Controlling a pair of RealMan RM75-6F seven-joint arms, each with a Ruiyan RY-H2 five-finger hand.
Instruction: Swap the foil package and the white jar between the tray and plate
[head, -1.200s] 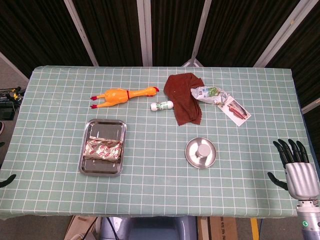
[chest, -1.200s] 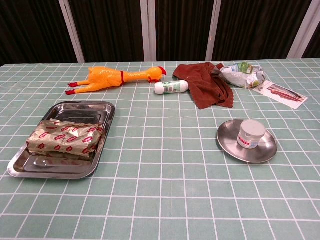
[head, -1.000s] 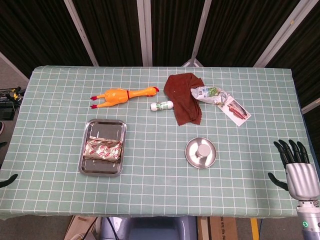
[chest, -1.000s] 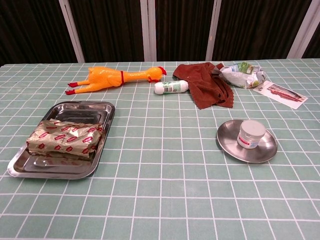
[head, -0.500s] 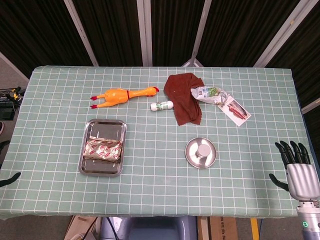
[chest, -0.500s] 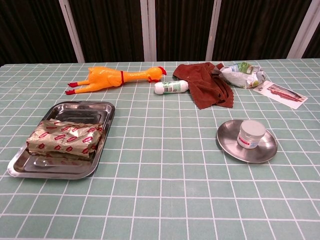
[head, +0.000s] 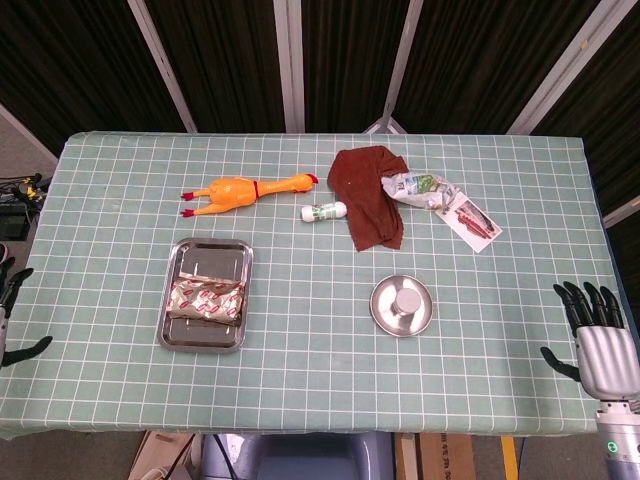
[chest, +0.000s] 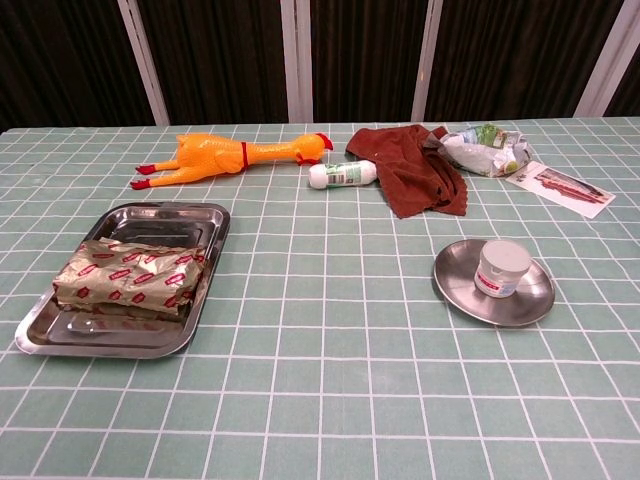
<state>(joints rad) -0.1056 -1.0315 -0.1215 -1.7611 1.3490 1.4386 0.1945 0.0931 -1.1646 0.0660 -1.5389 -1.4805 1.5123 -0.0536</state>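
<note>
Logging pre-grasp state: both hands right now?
Left hand: partly in view at the frame edge; open, holding nothing.
Right hand: open, fingers apart, holding nothing.

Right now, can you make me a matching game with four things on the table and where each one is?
Things:
1. foil package
2. white jar
3. rubber chicken
4. small white bottle

Places:
A. on the round plate
B. lying beside the brown cloth
C. in the metal tray
D. on the cloth-covered table, behind the tray

Pairs: 1-C, 2-A, 3-D, 4-B
</note>
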